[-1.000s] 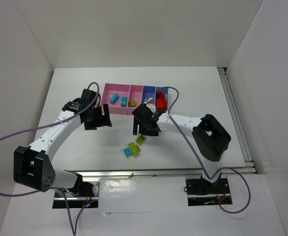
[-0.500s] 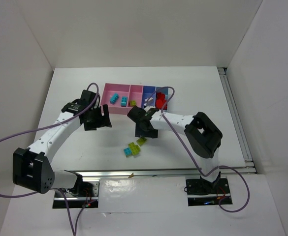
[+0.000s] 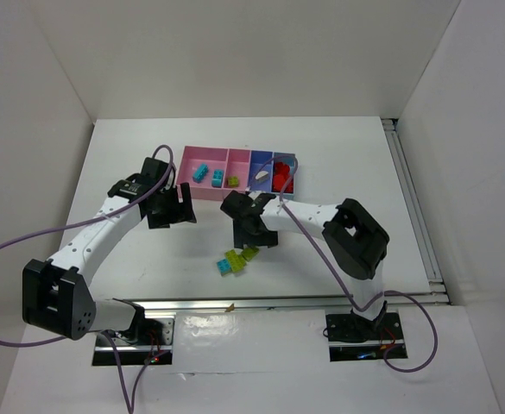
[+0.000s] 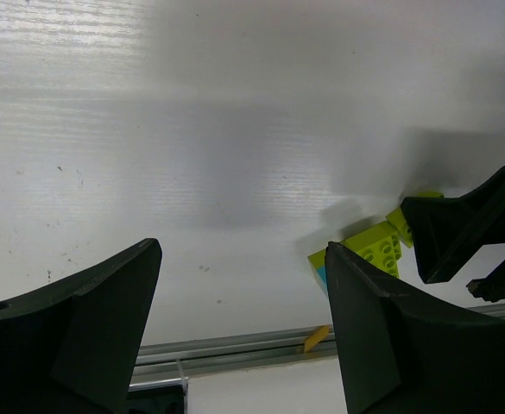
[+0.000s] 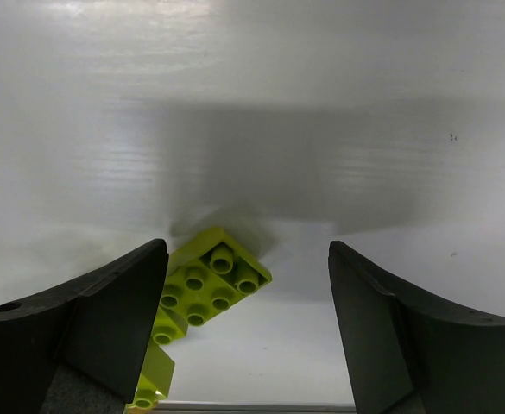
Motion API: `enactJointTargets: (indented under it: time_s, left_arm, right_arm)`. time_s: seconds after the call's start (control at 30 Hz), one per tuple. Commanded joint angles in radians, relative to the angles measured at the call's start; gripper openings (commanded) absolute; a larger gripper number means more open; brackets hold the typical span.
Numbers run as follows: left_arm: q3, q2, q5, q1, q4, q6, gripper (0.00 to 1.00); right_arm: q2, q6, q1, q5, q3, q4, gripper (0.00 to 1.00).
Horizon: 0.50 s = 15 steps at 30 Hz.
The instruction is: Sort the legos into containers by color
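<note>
White table (image 3: 347, 155) beneath right gripper (image 5: 245, 259), low (jaws apart) over lime legos (image 5: 207, 289)

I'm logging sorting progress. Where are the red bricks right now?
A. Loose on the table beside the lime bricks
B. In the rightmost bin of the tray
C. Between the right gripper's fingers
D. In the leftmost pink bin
B: in the top view the red legos sit piled together in the rightmost bin of the containers.
</note>
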Motion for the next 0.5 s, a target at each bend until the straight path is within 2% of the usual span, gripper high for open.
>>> enactJointTargets:
  time_s: [0.0, 0.17, 0.47]
  left_arm:
    - [-0.007, -0.011, 0.011, -0.004, 0.009, 0.018, 0.87]
    - [-0.007, -0.011, 0.011, -0.004, 0.009, 0.018, 0.87]
    - [-0.007, -0.011, 0.020, -0.013, 0.018, 0.018, 0.87]
  right_arm:
    - [-0.068, -0.054, 0.020, -0.024, -0.012, 0.050, 0.82]
    - [-0.089, -0.115, 0.020, -0.046, -0.045, 0.082, 0.84]
    - [-0.080, -0.103, 0.020, -0.014, -0.065, -0.013, 0.80]
